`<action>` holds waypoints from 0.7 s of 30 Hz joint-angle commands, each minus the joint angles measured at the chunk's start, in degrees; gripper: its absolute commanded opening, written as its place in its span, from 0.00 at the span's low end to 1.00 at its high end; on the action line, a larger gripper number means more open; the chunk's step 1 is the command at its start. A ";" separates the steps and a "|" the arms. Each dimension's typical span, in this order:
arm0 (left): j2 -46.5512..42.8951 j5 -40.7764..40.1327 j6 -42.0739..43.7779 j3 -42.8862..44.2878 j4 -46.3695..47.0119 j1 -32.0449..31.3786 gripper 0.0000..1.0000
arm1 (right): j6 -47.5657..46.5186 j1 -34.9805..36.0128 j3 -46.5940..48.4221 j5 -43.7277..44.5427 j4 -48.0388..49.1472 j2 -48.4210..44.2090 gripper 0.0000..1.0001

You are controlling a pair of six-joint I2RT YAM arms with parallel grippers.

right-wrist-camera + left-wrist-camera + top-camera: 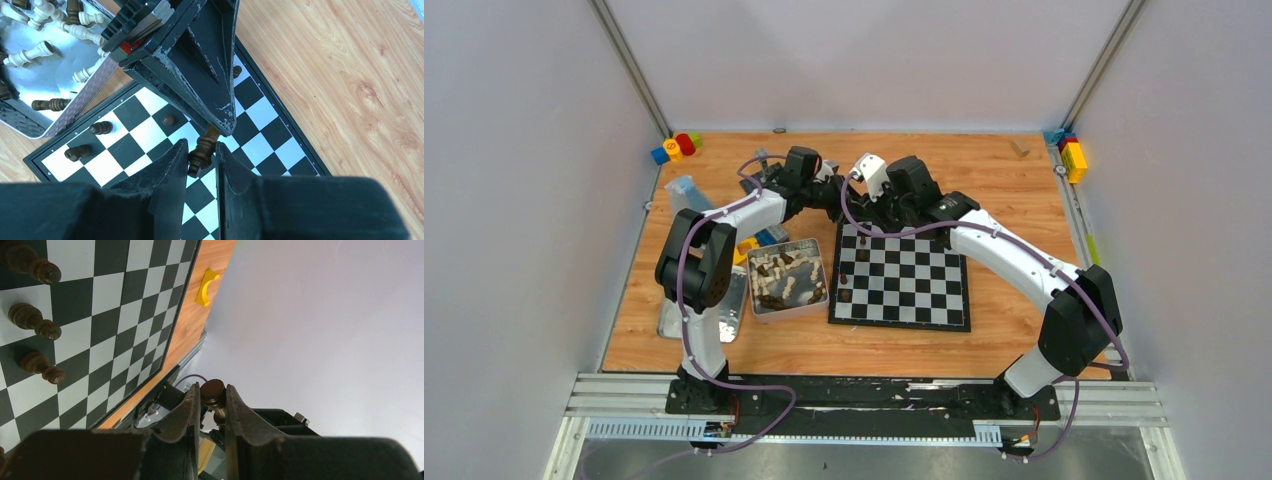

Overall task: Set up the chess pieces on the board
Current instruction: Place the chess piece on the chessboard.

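Handover: left gripper (211,389) clamped on dark brown turned wooden chess piece (201,153). Right gripper (201,145) jaws flank it, grip unclear. Confirm right pinch before left releases. Black-and-silver checked board (148,133) directly beneath.

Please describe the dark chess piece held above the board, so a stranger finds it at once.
Find the chessboard, then look above its far left corner. There the fingers of the left gripper pinch one dark piece, between the fingers of the right gripper. Unlike the other dark pieces, it touches no square.
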 commanded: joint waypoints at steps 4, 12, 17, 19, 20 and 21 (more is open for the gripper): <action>-1.13 0.75 -0.70 -0.77 2.70 0.08 0.00 | -1.15 0.29 0.78 2.65 1.10 -1.36 0.14; -1.59 -0.22 1.59 -1.08 2.03 0.58 0.36 | -3.07 0.27 3.79 2.70 -1.09 -1.68 0.00; -1.83 -1.69 8.19 1.72 -3.22 2.59 0.60 | -3.51 -0.04 5.09 1.64 -3.03 -2.29 0.00; -2.23 -2.66 11.87 3.16 -6.29 3.69 0.64 | -4.02 -0.15 6.08 0.74 -4.25 -2.29 0.00; -2.65 -3.01 15.06 4.34 -8.88 4.12 0.67 | -4.13 -0.18 6.72 0.33 -4.89 -2.30 0.00; -2.85 -3.93 16.96 4.96 -10.45 5.20 0.68 | -4.51 -0.24 7.29 -0.43 -5.64 -2.22 0.00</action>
